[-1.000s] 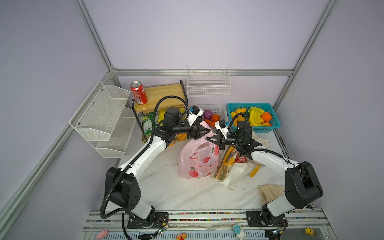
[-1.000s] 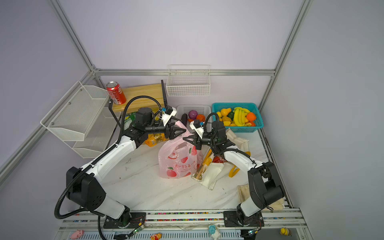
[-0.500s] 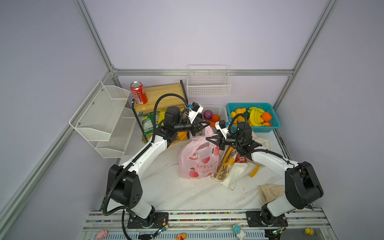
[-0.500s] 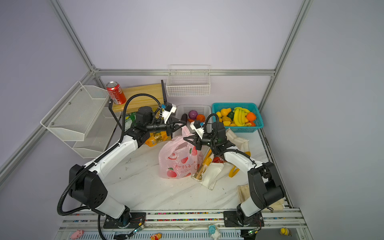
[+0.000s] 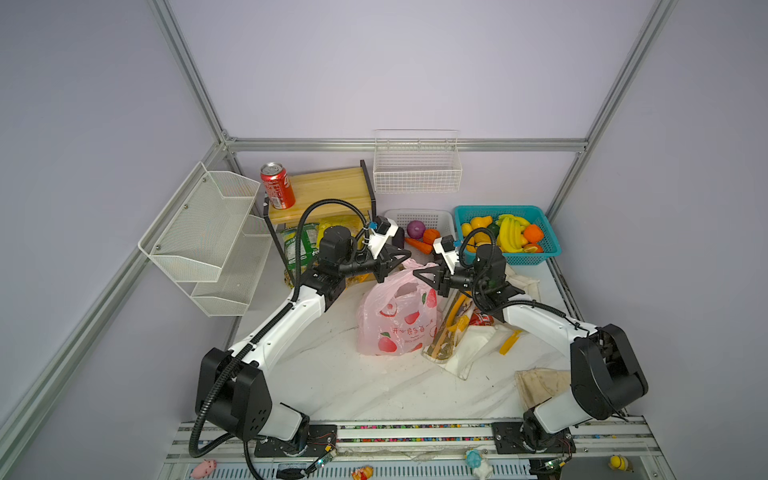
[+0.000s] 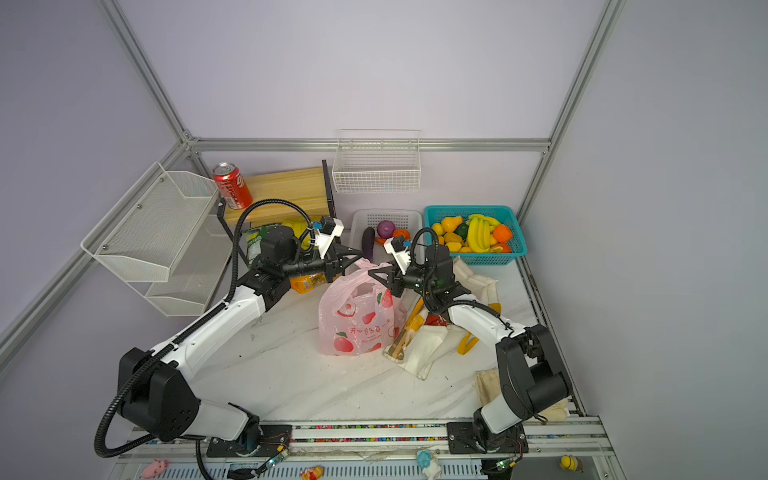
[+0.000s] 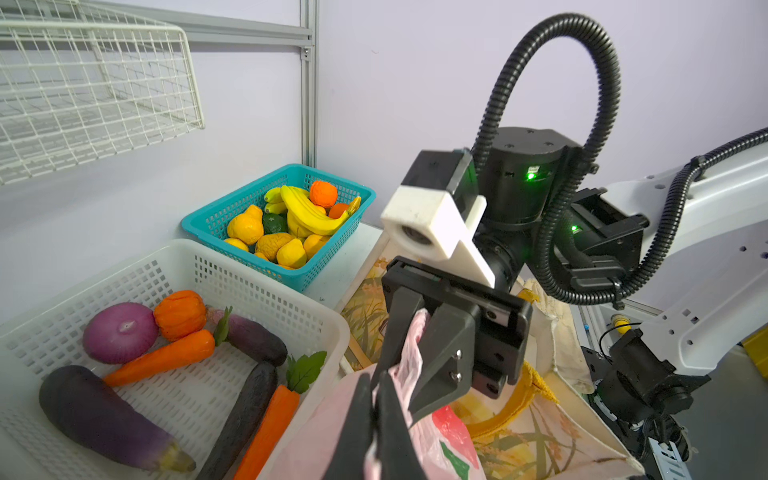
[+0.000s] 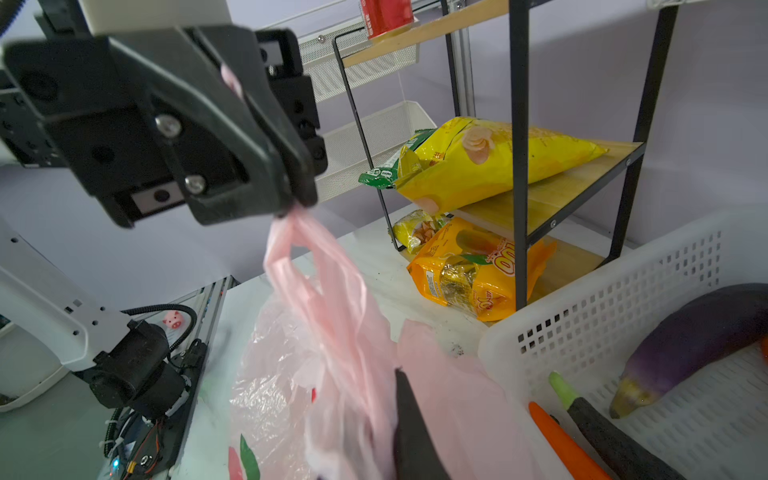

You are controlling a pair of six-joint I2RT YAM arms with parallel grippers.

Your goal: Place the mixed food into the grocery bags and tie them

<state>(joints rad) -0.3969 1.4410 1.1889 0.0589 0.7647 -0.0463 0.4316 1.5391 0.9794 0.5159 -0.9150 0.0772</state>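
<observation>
Left claw [image 5: 408,262] is pressed together on one handle of the pink bag [image 5: 397,320]; right claw [image 5: 417,275], facing it, is seen pinching the other handle; the bag is stood on the desk [image 5: 332,374], just beside the white tote [image 5: 473,349]; a white basket [image 5: 436,216] holding the purple onion [image 5: 416,229] is crowded in just behind; the red can [image 5: 277,186] is stood on the wooden shelf [image 5: 328,189].

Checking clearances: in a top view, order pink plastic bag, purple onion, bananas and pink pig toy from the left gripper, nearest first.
1. pink plastic bag, its handle in the left gripper.
2. purple onion, white basket behind.
3. bananas, teal basket, back right.
4. pink pig toy, front rail.
</observation>
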